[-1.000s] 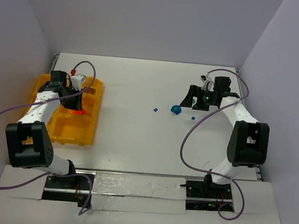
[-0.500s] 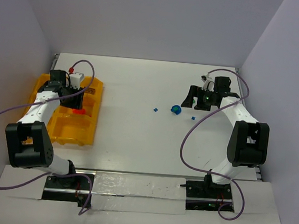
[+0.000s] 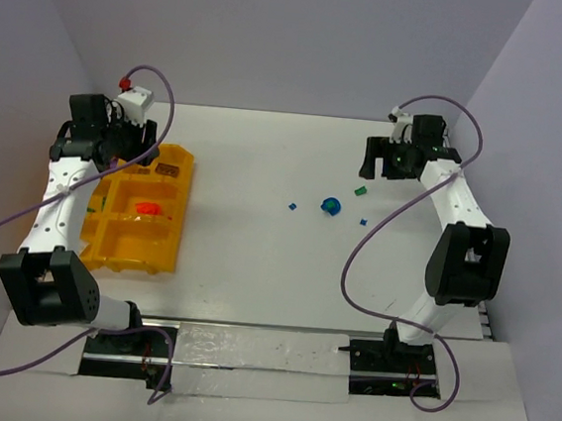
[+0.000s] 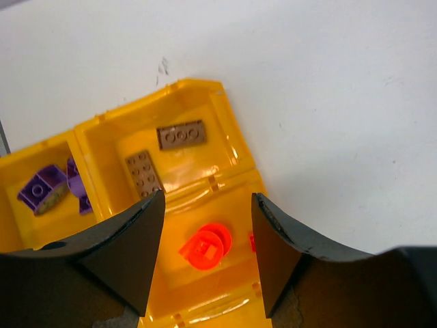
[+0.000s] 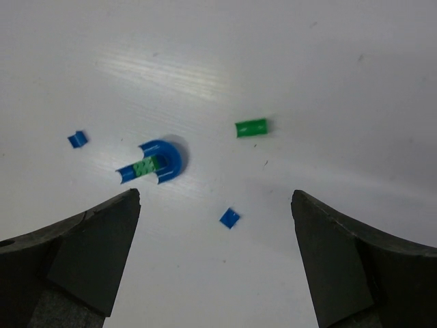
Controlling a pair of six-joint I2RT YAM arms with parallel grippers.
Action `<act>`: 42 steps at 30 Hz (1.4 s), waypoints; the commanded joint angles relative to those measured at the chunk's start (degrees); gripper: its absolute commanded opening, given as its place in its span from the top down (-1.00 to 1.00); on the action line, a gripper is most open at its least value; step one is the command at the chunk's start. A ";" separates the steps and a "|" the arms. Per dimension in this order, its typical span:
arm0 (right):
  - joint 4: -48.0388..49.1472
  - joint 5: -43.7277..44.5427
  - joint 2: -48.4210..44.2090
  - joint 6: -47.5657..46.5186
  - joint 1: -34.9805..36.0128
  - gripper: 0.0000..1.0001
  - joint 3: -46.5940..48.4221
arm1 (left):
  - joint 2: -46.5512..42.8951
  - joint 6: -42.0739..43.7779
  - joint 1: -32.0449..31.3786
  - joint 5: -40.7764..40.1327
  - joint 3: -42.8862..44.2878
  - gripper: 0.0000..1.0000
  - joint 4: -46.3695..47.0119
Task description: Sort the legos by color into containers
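Observation:
The yellow-orange tray (image 3: 171, 250) lies at the table's left. Its bins hold an orange-red round lego (image 3: 147, 209) (image 4: 205, 247), purple legos (image 4: 49, 189) and brown plates (image 4: 181, 134). My left gripper (image 3: 126, 146) (image 4: 208, 198) hangs open and empty above the tray's far end, with the orange-red lego below, between its fingers. On the table lie a green brick (image 3: 360, 190) (image 5: 251, 128), a blue arch with a green bit in it (image 3: 331, 205) (image 5: 153, 162), and two small blue bits (image 5: 230, 218) (image 5: 78, 139). My right gripper (image 3: 386, 171) (image 5: 213, 197) is open and empty, high above them.
The tray's far corner (image 4: 198, 85) sits close to the left wall. One of the two small blue bits (image 3: 291, 206) lies mid-table. Purple cables loop from both arms. The table's back edge meets the wall just behind both grippers.
My left gripper has lifted out of the tray and drawn back to the far left, leaving the orange-red lego in its bin. My right gripper has risen and moved back from the green brick.

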 commanded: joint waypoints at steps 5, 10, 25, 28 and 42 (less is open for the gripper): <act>-5.46 7.92 10.76 1.69 -0.07 -0.95 8.19 | -2.06 -1.61 -3.51 1.58 -0.27 -0.29 9.34; -6.33 9.58 11.95 5.72 0.31 -0.94 6.40 | -1.03 -1.49 -10.74 -5.50 -2.40 -0.29 13.00; -9.86 20.40 20.55 25.72 2.11 -0.94 21.64 | 9.62 -5.12 -17.04 -12.31 1.46 -0.30 13.56; -11.32 24.64 22.90 26.51 4.09 -0.92 25.58 | 12.03 -4.62 -16.96 -12.95 4.44 -0.30 12.27; -13.39 26.72 27.72 29.27 5.16 -0.83 23.37 | 19.97 -4.81 -16.96 -14.40 12.98 -0.31 8.23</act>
